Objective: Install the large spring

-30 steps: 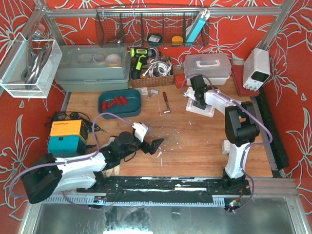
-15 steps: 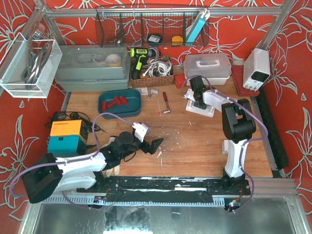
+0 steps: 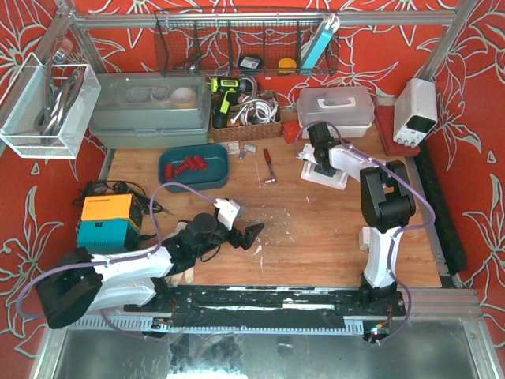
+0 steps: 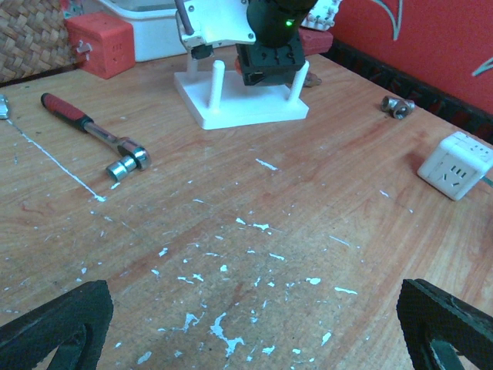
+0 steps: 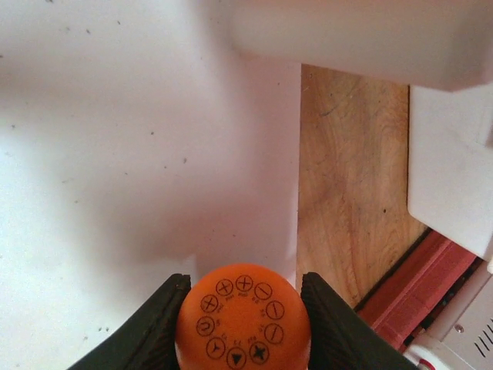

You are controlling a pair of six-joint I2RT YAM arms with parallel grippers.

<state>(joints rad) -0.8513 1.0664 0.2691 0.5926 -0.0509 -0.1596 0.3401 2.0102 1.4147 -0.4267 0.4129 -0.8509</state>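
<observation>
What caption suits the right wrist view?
Right claw grips an orange cap marked with symbols, over the white stand.

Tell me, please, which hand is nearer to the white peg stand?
Right. The right hand, gripping an orange cap, hangs directly over the white peg stand; the left hand is open, far off near the front edge of the table.

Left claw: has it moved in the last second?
No. The left claw sits at the same spot on the table, with the same gap to the teal tray.
</observation>
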